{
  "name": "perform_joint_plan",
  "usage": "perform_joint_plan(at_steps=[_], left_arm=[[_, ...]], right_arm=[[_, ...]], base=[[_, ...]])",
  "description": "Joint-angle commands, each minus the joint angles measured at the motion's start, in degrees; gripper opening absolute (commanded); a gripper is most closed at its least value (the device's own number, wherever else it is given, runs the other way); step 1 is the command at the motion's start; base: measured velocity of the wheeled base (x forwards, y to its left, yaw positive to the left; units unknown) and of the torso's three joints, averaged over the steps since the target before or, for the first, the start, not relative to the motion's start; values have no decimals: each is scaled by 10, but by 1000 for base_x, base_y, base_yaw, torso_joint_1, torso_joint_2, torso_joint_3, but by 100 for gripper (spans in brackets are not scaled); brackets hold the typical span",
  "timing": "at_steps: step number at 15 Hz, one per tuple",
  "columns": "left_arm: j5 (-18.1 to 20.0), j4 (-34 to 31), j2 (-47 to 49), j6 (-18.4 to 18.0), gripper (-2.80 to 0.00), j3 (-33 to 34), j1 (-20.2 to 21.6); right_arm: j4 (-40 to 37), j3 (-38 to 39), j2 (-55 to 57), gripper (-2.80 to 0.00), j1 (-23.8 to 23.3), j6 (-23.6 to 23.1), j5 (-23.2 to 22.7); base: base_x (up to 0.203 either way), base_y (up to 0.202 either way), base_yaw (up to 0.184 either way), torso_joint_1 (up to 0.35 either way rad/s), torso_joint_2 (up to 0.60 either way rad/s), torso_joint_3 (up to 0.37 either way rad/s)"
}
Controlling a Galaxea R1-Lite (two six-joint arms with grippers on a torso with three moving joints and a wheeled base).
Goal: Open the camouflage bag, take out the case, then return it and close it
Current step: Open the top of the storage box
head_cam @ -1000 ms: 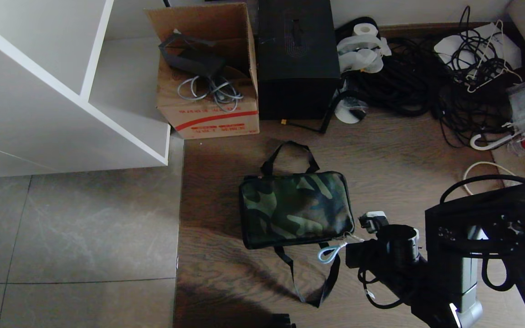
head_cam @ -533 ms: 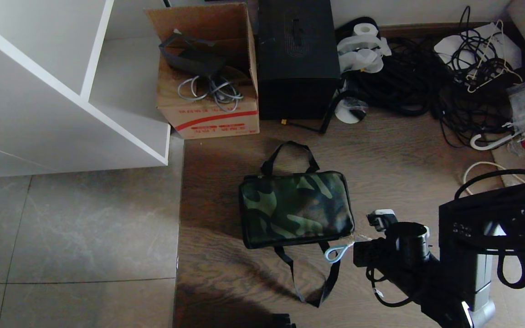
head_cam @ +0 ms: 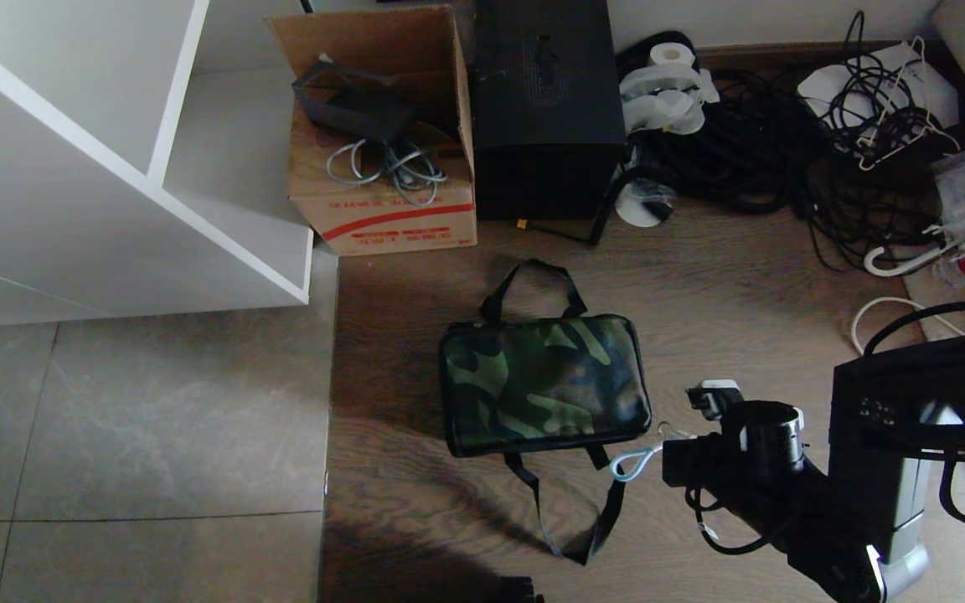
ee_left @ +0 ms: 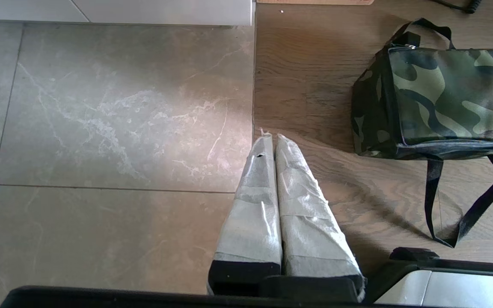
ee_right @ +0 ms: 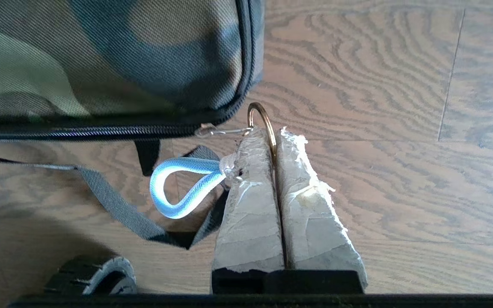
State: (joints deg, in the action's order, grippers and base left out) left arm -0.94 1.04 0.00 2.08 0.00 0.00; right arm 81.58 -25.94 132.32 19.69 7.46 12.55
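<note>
Now right gripper (ee_right: 275, 133), jaws clamped on brass ring (ee_right: 262, 117), camouflage bag (ee_right: 101, 64) zipper

Black right arm (head_cam: 792, 502), apparently tape-wrapped grey fingers (ee_right: 250, 205).

Right arm reaching low across the lower right of the head view, right claw (ee_right: 275, 139) with taped fingers pressed together on a metal ring (ee_right: 262, 122), left claw (ee_left: 271, 143) closed, empty, pointing down.

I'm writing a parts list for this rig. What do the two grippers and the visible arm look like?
Both the left gripper and the right gripper have two long tapered fingers wrapped in frayed grey-white tape on a black base. The right arm is black, with looping black cables and a silver-grey section.
</note>
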Motion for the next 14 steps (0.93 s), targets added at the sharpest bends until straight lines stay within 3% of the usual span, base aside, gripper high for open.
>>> perform_joint_plan(at_steps=[1, 14], left_arm=[[0, 0, 0, 0, -280, 5, 0], [-1, 0, 0, 0, -280, 5, 0]], right_arm=[[4, 0, -6, -280, -4, 0, -4], [-2, 6, -11, -280, -39, -29, -9]], base=[[0, 0, 0, 0, 0, 0], [0, 0, 0, 0, 0, 0]])
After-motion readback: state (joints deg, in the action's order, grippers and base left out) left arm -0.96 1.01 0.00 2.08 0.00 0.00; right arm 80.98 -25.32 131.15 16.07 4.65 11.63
